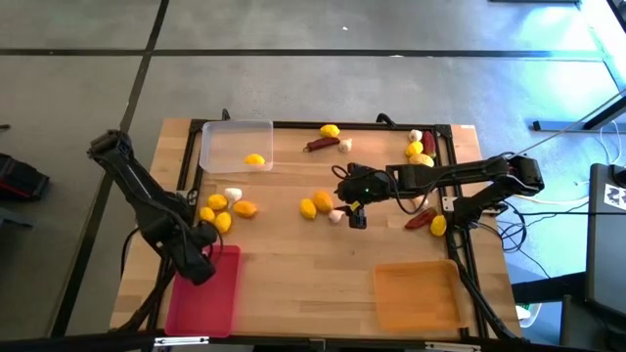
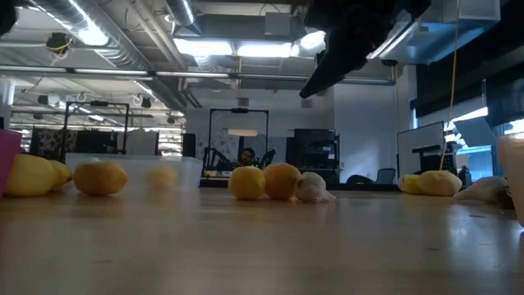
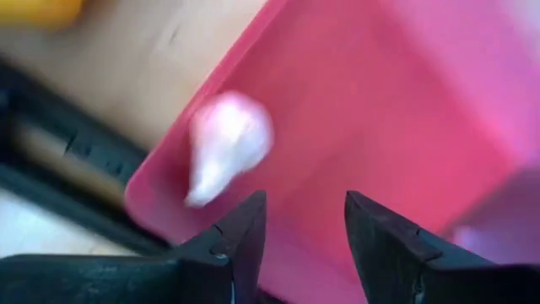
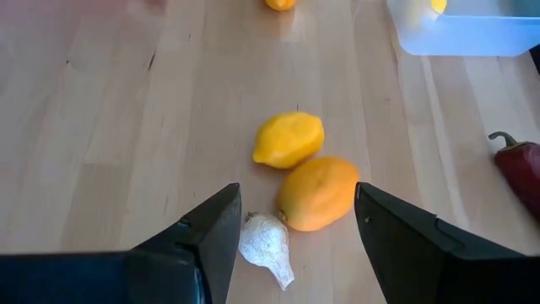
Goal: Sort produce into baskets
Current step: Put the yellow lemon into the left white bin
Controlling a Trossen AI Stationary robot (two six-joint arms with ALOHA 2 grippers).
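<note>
1. The left gripper (image 1: 201,262) hangs over the far end of the pink-red tray (image 1: 205,303), at the table's (image 1: 303,264) near left corner. In its wrist view the fingers (image 3: 232,245) stand parted with nothing between them, and a whitish garlic bulb (image 3: 226,143) shows blurred against the tray's inside, just clear of the fingertips.
2. Just right of that arm, a cluster of yellow lemons (image 1: 217,210) with one garlic bulb (image 1: 233,195) and an orange fruit (image 1: 245,208) lies on the wood.
3. The clear tray (image 1: 235,132) sits at the far left and holds one yellow lemon (image 1: 254,160).
4. Mid-table, a yellow lemon (image 4: 288,139) touches an orange fruit (image 4: 319,192), with a garlic bulb (image 4: 266,245) just beside them.
5. The right gripper (image 1: 354,213) hovers above that trio, fingers (image 4: 207,232) spread wide and empty.
6. At the far edge lie a lemon, a chili pepper (image 1: 321,144) and garlic; more produce sits at the far right.
7. The orange tray (image 1: 416,293) rests at the near right.
</note>
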